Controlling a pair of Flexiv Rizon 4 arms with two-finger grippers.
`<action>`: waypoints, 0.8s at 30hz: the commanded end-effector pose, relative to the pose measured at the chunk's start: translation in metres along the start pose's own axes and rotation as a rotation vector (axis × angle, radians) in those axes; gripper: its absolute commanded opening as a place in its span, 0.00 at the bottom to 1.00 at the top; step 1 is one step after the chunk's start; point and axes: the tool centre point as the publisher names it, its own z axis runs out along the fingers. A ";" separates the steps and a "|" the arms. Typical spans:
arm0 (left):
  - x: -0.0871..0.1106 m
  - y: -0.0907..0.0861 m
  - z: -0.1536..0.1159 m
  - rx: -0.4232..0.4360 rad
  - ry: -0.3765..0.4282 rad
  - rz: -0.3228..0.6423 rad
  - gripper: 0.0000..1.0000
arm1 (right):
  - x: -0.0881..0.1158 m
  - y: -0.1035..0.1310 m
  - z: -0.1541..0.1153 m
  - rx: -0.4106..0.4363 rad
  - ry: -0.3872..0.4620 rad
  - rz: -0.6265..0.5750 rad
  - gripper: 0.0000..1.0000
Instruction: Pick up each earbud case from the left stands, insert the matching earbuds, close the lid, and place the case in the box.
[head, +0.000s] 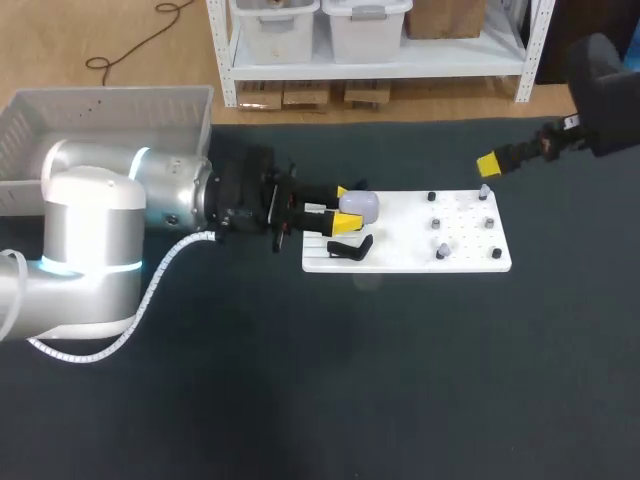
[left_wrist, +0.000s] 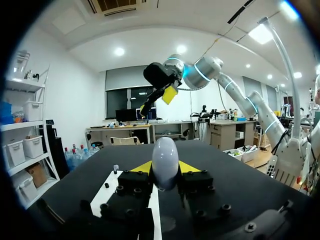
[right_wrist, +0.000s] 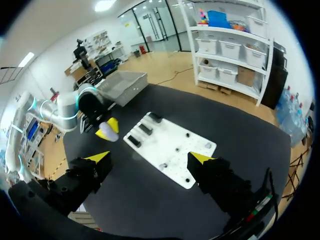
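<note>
Earbud case (left_wrist: 165, 161), smooth, rounded and pale lavender, sits clamped in left tool (left_wrist: 165, 169) while right tool (right_wrist: 150, 158) gapes wide.

Head view high behind, looking down on worktop (head: 300, 380), left wrist view low, near-level, close over white board (head: 400, 250), right wrist view high, well back, all share it

Robotics lab: left arm (head: 95, 225) and right arm (head: 600, 85) over a black worktable (head: 300, 390) (white pegged plate (head: 405, 258)).
</note>
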 end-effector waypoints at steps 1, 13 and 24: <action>0.000 0.000 -0.002 -0.010 0.007 0.003 0.00 | -0.004 0.012 0.007 -0.034 0.021 -0.016 1.00; 0.007 0.001 -0.005 -0.050 0.030 0.000 0.00 | 0.002 0.038 0.036 -0.101 0.081 -0.056 1.00; 0.008 0.002 -0.005 -0.057 0.032 0.001 0.00 | 0.002 0.071 0.059 -0.139 0.119 -0.097 1.00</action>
